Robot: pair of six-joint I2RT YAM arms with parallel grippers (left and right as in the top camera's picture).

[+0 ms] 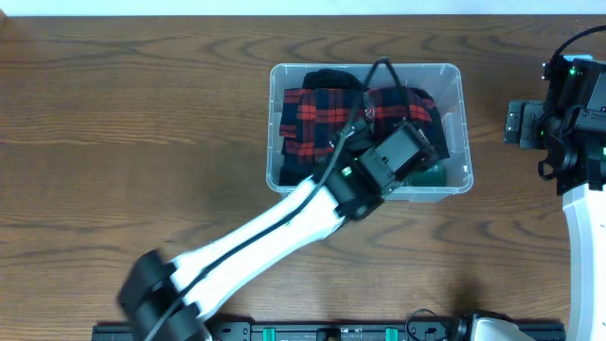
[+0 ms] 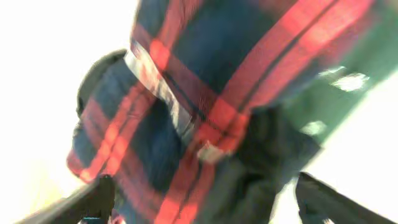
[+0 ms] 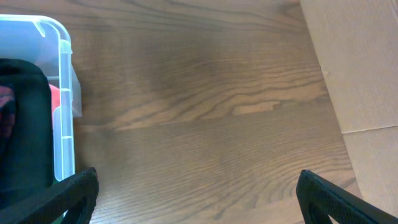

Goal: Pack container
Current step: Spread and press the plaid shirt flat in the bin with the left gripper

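The clear plastic container (image 1: pixel 275 123) stands at the table's middle and holds a red-and-navy plaid garment (image 1: pixel 317 118) with dark cloth beside it. My left gripper (image 1: pixel 417 153) reaches into the container's right half from the front. In the left wrist view it is open (image 2: pixel 205 200), its fingers (image 2: pixel 93 196) standing wide on either side of the plaid garment (image 2: pixel 205 93), with nothing gripped. My right gripper (image 1: pixel 516 123) hovers to the right of the container. It is open (image 3: pixel 196 199) over bare wood, with the container's corner (image 3: pixel 62 106) at its left.
A green item (image 1: pixel 434 175) lies in the container's front right corner, below the left wrist. A sheet of cardboard (image 3: pixel 360 62) runs down the right edge of the right wrist view. A black rail (image 1: pixel 331 332) runs along the front edge.
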